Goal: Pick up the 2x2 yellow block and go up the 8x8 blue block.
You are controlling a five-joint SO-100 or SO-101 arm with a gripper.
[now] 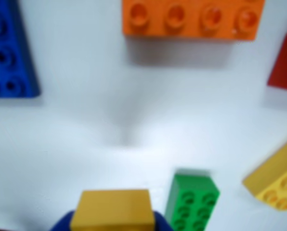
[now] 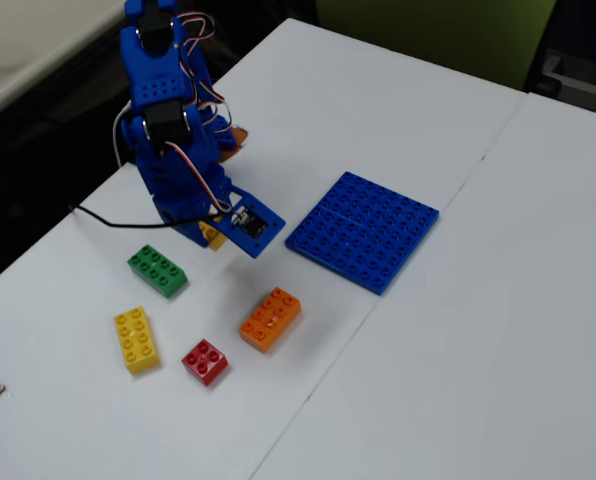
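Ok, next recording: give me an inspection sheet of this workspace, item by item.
Surface: white table, seam between panels.
Job's things: 2x2 yellow block in the hand, low near the table; 8x8 blue block flat, bare.
Clutter: orange brick, red brick, long yellow brick, green brick, all loose on the table.
Hand: hand shut on the yellow block.
Cables: black cable trailing left of the arm; servo wires on the arm.
Surroundings: green panel behind the table.

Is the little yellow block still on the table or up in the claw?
Up in the gripper: the 2x2 yellow block sits between its fingers.
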